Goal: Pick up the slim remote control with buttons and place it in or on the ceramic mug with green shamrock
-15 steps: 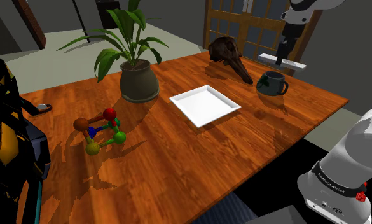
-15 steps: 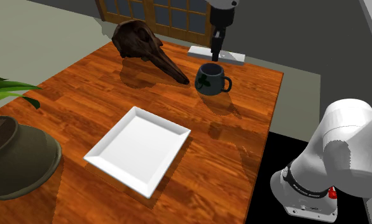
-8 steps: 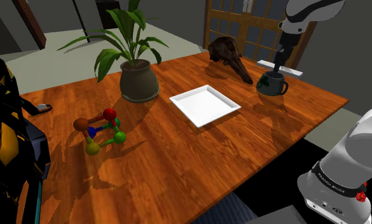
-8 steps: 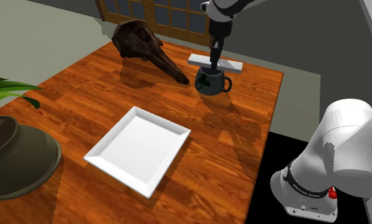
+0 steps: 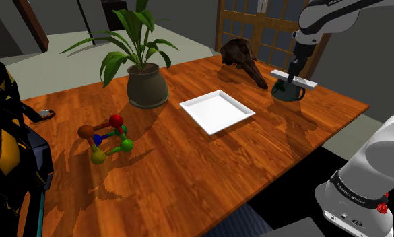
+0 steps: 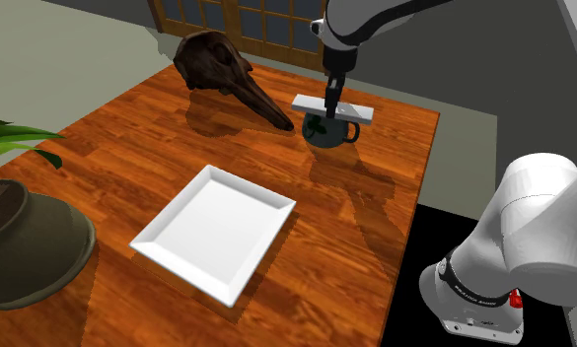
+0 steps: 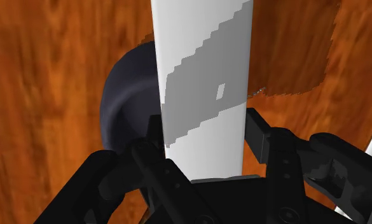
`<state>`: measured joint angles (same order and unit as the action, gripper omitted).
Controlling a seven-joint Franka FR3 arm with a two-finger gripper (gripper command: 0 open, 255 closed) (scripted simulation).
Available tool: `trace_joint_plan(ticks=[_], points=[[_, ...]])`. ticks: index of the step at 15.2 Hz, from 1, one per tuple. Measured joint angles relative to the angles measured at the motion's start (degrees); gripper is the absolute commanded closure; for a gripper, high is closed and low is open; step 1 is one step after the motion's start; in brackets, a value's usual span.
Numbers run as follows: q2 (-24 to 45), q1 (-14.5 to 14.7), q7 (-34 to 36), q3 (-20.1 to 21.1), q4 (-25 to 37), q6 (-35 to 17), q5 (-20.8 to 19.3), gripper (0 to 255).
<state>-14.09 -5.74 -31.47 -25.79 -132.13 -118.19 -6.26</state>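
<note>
Over the last second the arm has swung in and come down. It has brought the slim, flat white remote control (image 5: 294,79) from behind the dark ceramic mug (image 5: 287,92) to right over its mouth. Across the reddish wooden worktop (image 5: 188,155), past the white square tray (image 5: 217,111), the black claw (image 5: 291,73) stands at the shoulder view's upper right, clamped on the remote's middle.

The placing step is in hand. I judge the next move calls for settling the remote level and centred across the rim, then parting the fingers.

The wrist view shows both fingers (image 7: 257,132) pressed against the remote's long edges, with the mug off-centre beneath. The second exterior view alone shows the mug's green shamrock (image 6: 316,125). Whether the remote touches the rim, I cannot tell.
</note>
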Motion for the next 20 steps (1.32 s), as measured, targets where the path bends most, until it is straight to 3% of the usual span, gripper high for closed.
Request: trace_joint_plan(ticks=[4, 5, 11, 16, 20], points=[[0.0, 0.0, 0.0, 0.0, -0.1, -0.1, 0.0, 255], [0.0, 0.0, 0.0, 0.0, -0.1, -0.1, 0.0, 0], [0.0, 0.0, 0.0, 0.0, -0.1, -0.1, 0.0, 0], [-1.9, 0.1, 0.5, 0.8, 4.9, 6.6, -0.3, 0], [-2.1, 0.1, 0.5, 0.8, 5.4, 7.4, -0.3, 0]])
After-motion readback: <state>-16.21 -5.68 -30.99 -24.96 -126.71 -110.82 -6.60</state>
